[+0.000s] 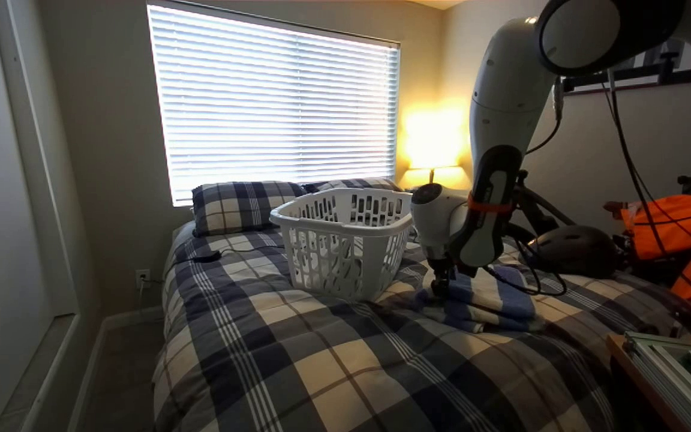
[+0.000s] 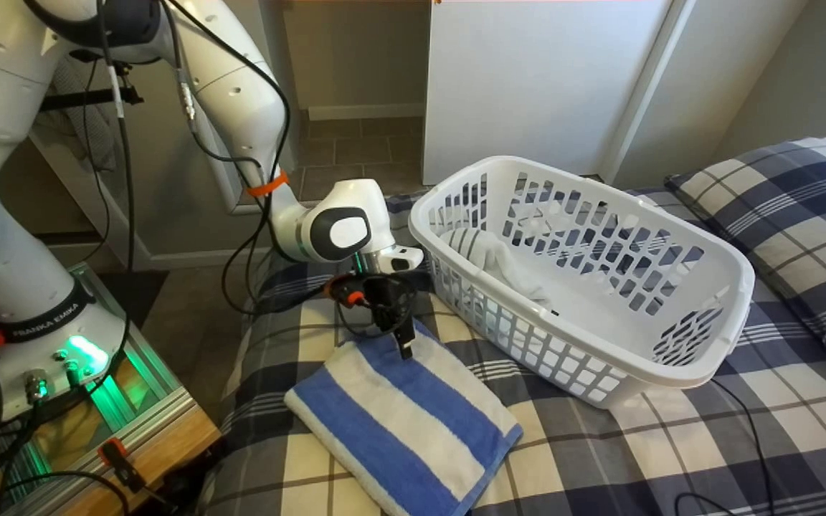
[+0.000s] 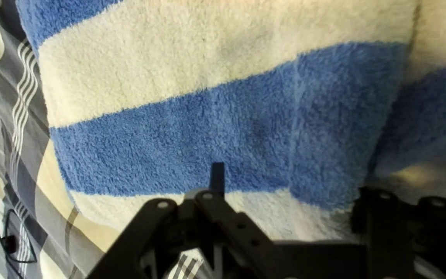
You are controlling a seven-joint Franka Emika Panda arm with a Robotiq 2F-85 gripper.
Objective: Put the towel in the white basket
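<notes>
Beneath parted jaws lies the towel [image 2: 407, 423].

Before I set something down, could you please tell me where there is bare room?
In an exterior view, bare bedspread lies between the towel, white basket and black cable. Inside the basket, room shows beside the white cloth. It is crowded where the open gripper hangs over the towel, close to the basket.

You're in a bedroom, plainly a home; you've got a wide, navy-and-cream plaid, cloth-covered bed [image 1: 315, 366]; matching rectangular cloth pillows [image 1: 249, 207] at its head; right above them, broad white slatted window blinds [image 1: 279, 108]; and there, in the corner, a lamp [image 1: 435, 143] glowing warm yellow.
</notes>
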